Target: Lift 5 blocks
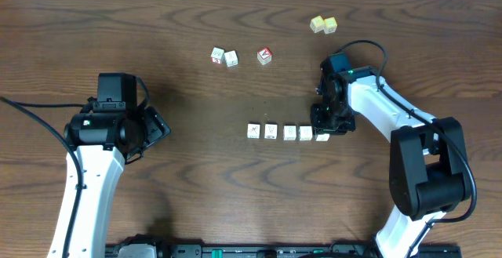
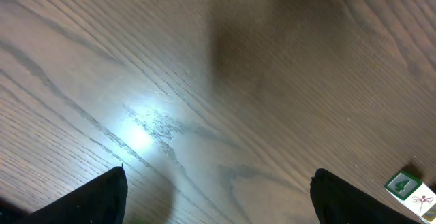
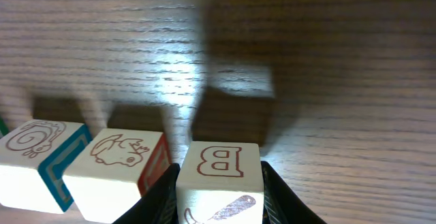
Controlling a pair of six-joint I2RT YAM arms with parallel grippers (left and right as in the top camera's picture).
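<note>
Five whitish blocks lie in a row on the wooden table: four (image 1: 253, 131) (image 1: 271, 132) (image 1: 289, 133) (image 1: 306, 133) stand free, and the rightmost block (image 1: 322, 138) sits between the fingers of my right gripper (image 1: 322, 131). In the right wrist view this gripper (image 3: 219, 191) is shut on that block (image 3: 219, 176), which shows a red letter B, its black fingers (image 3: 161, 198) pressing both sides. Two neighbouring blocks (image 3: 117, 168) (image 3: 35, 161) stand just left of it. My left gripper (image 1: 159, 129) hangs open far to the left, over bare wood (image 2: 218, 207).
Two more whitish cubes (image 1: 217, 55) (image 1: 231, 58) and a red-faced cube (image 1: 264, 55) lie at the back centre. Two pale yellow cubes (image 1: 323, 24) sit at the back right. A cube with a green face (image 2: 407, 186) shows at the lower right of the left wrist view.
</note>
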